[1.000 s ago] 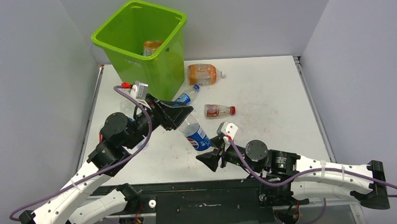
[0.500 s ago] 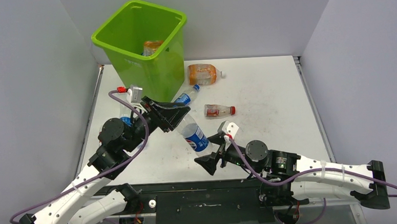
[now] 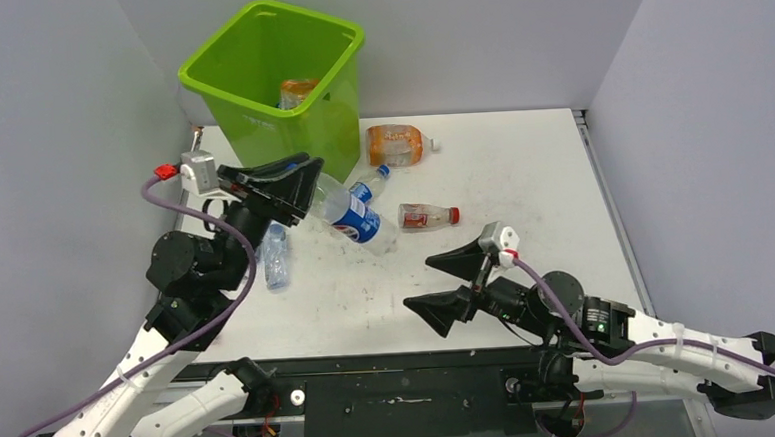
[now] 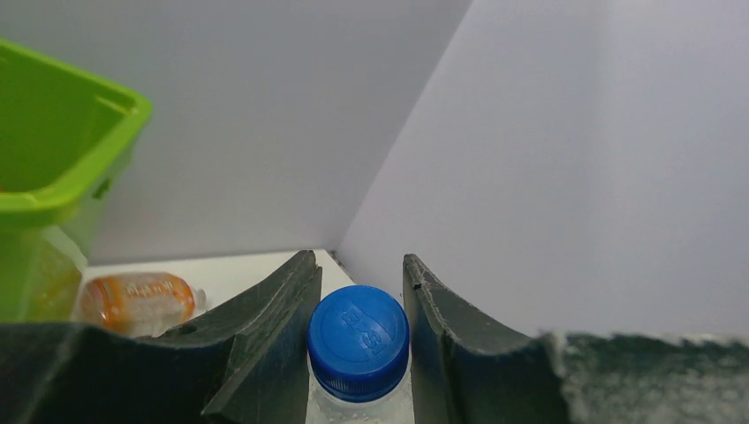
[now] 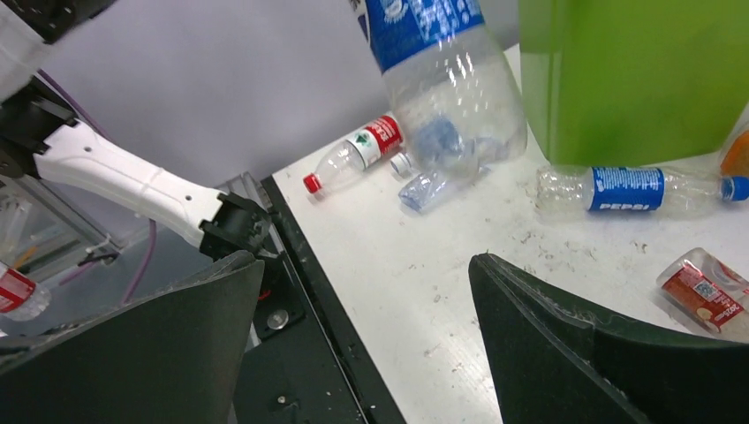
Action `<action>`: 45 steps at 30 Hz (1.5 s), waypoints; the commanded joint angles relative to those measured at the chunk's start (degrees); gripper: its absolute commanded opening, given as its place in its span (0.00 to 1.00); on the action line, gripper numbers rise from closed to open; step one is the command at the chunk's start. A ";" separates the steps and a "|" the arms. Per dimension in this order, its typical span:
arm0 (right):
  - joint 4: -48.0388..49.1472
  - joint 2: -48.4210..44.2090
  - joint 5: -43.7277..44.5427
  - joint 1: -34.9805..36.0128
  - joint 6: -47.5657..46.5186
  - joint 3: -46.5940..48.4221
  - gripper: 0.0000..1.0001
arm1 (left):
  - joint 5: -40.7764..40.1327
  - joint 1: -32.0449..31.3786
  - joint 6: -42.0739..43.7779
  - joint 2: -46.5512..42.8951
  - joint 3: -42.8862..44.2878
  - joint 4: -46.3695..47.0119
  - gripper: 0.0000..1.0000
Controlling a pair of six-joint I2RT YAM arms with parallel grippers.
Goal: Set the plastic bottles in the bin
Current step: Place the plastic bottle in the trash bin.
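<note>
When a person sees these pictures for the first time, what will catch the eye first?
The tall lime-green bin at the far left corner of the table stands out most. Beside it, the left gripper holds a blue-labelled bottle by its cap end, tilted. The right gripper is wide open and empty near the front edge.

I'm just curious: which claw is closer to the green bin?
Left. The left gripper, clamped on a blue-labelled bottle, sits beside the bin; the right gripper hangs open near the table's front.

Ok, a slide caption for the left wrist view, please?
Left gripper shut on a blue-capped clear bottle, green bin and an orange bottle beyond.
</note>
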 commanded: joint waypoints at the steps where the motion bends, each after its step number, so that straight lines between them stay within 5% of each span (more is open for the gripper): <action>1: 1.23 -4.21 0.42 0.13 1.16 -0.13 0.90 | -8.56 0.95 7.89 -0.07 4.59 8.28 0.00; 8: 6.72 -10.82 13.67 0.05 3.22 -10.05 0.90 | -21.73 5.11 24.60 9.17 12.90 21.57 0.00; 14: 12.59 -15.31 24.19 -0.04 5.12 -17.86 0.90 | -14.24 20.67 10.80 22.96 27.90 19.86 0.00; 23: 7.15 -12.64 24.81 -0.12 3.83 -16.88 0.90 | -14.81 25.12 12.26 43.32 41.74 28.88 0.00; 25: 6.25 -12.14 25.87 -0.06 2.59 -16.15 0.90 | -13.80 24.99 13.46 49.06 47.01 27.40 0.17; 27: 5.45 -11.65 27.25 -0.11 2.39 -15.20 0.90 | -14.31 24.71 15.27 53.76 51.99 26.83 0.56; 30: 5.26 -11.03 27.36 -0.14 2.42 -14.54 0.90 | -16.26 24.33 16.26 56.88 56.30 28.45 0.99; 39: 3.87 -9.01 32.20 -0.13 8.30 -14.86 0.90 | -16.00 9.89 28.60 42.39 40.24 39.14 0.96; 45: -0.12 -6.48 39.44 -0.59 13.69 -13.54 0.90 | -14.67 -1.58 29.83 21.06 16.65 28.01 0.96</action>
